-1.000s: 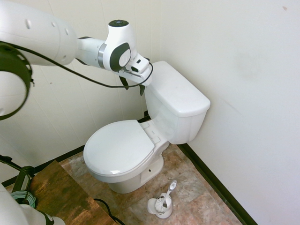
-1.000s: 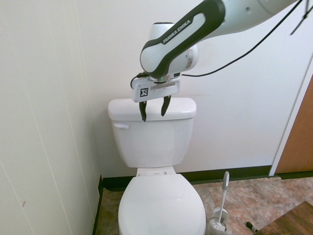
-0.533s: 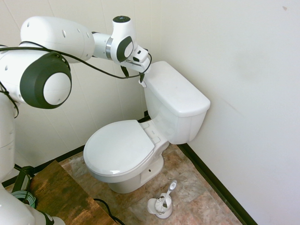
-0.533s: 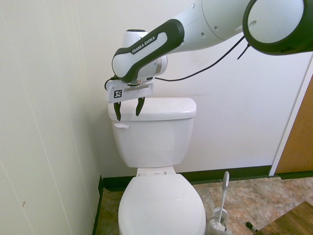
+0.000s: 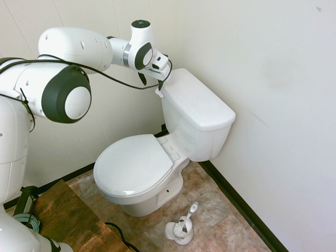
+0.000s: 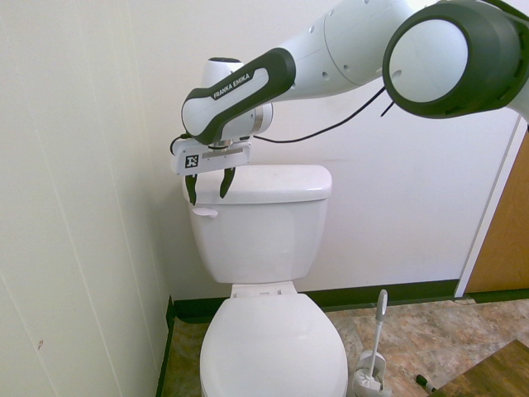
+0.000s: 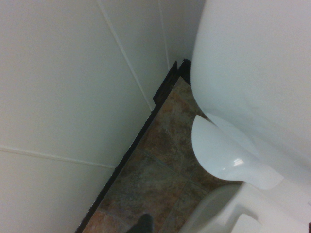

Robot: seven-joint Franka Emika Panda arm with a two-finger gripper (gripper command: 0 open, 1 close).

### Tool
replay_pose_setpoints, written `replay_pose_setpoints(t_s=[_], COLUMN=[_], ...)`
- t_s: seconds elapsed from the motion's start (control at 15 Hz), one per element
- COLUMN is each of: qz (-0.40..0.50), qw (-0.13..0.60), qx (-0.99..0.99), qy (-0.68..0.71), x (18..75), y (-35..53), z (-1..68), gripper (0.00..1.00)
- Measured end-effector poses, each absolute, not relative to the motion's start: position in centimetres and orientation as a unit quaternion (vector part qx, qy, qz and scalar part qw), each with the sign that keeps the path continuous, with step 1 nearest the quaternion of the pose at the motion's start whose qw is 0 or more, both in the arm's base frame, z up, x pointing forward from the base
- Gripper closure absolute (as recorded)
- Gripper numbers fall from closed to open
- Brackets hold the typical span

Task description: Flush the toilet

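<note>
Toilet (image 6: 264, 240) centre frame in second exterior view, against back wall; seat lid down. Flush lever (image 6: 204, 212) at tank's upper left corner, apparently not yet pressed. Gripper (image 6: 207, 187) just above lever, fingers spread apart, holding nothing. Judged: approach nearly done; pressing lever remains. Toilet brush (image 6: 372, 364) lower right

The toilet (image 6: 264, 248) bowl is cut off by the second exterior view's bottom edge, its lever (image 5: 158, 92) sits half hidden behind the end effector (image 5: 150, 84) in the first, and the wrist view crops the tank (image 7: 252, 63).
</note>
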State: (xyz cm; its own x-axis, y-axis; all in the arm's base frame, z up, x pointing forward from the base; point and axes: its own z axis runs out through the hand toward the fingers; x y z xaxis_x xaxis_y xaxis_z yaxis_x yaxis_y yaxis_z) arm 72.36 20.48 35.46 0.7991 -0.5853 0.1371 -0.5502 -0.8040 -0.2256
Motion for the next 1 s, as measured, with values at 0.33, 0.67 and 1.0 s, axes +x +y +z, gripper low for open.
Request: replay_pose_setpoints(t_s=[0.33, 0.67, 1.0], qz=[-0.097, -0.100, -0.110], qw=[0.089, 0.095, 0.097], qx=[-0.943, -0.942, -0.940], qy=[0.305, 0.307, 0.309], x=[73.1, 74.1, 74.7], y=[19.9, 19.3, 19.1], z=[34.3, 33.8, 33.9], gripper=[1.00, 1.00, 1.00])
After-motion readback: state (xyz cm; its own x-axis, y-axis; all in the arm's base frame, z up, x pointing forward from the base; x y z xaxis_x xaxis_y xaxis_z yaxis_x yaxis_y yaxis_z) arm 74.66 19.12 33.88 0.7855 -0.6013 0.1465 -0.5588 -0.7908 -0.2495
